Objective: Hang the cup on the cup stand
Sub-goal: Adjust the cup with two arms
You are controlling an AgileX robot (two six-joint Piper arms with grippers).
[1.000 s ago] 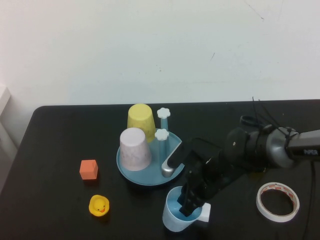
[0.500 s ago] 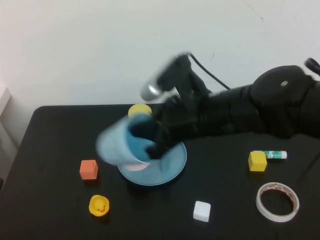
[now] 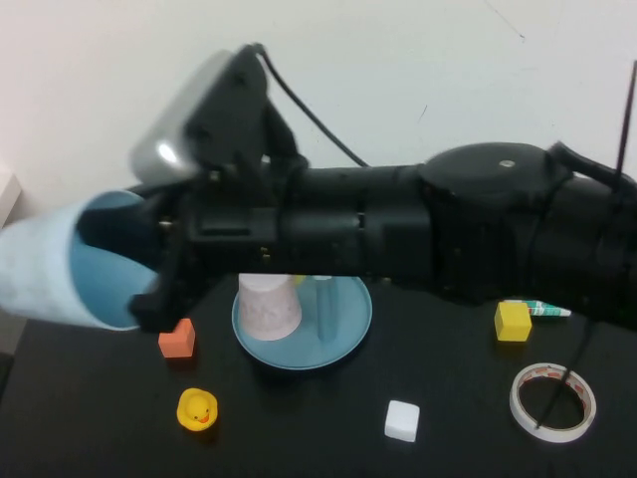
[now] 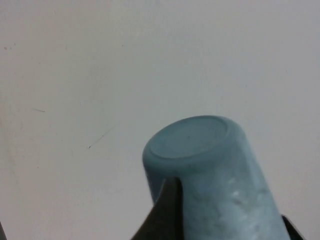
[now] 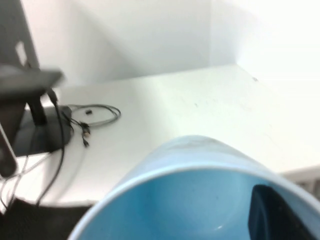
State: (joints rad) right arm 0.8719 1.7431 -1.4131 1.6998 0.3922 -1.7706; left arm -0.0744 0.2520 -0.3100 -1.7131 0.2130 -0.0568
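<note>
Cup, a light blue tapered plastic tumbler (image 3: 60, 261), lifted on its side high at the table's left, well apart from the round blue-teal pegged cup stand (image 3: 343, 329). Clamped at the rim by the right gripper (image 3: 134, 269), one finger inside. Left gripper (image 4: 230, 220) outside the high view, close behind the tumbler's base; it is open.

Three cups (blue (image 3: 60, 269), pale (image 3: 267, 304), yellow), three cubes (orange (image 3: 176, 339), yellow (image 3: 512, 321), white (image 3: 401, 420)), one duck (image 3: 197, 409).
</note>
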